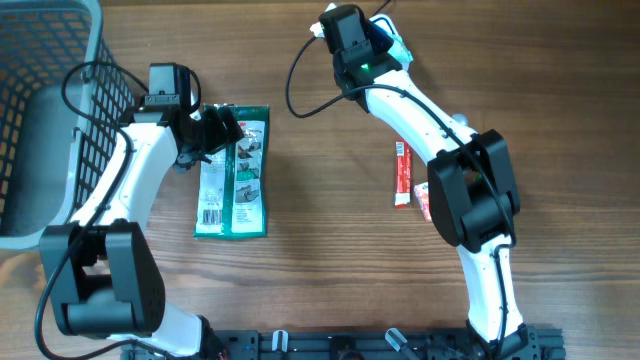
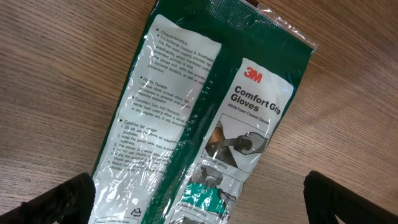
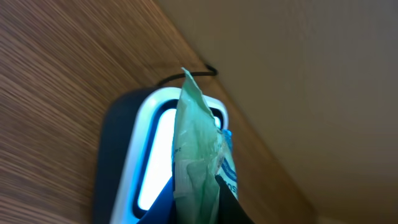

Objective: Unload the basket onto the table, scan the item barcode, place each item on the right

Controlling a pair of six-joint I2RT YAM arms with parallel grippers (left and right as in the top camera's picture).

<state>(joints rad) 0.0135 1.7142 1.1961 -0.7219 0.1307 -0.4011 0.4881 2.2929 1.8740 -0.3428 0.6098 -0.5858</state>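
My right gripper (image 1: 352, 42) is shut on a thin pale-green plastic packet (image 3: 198, 155), which it holds edge-on. The packet stands right in front of the lit window of a dark scanner (image 3: 127, 162) at the table's far edge. I cannot see the packet's barcode. In the overhead view only a pale corner of the packet (image 1: 398, 46) shows beside the wrist. My left gripper (image 2: 199, 202) hangs open over a green 3M gloves pack (image 2: 205, 112) lying flat, its fingers (image 2: 62, 202) wide on either side. The pack (image 1: 232, 175) has a small barcode near its lower left corner.
A grey wire basket (image 1: 40, 120) fills the left edge of the table. A red stick packet (image 1: 402, 172) and another red-and-white item (image 1: 423, 200) lie beside the right arm. A black cable (image 1: 296, 85) loops near the scanner.
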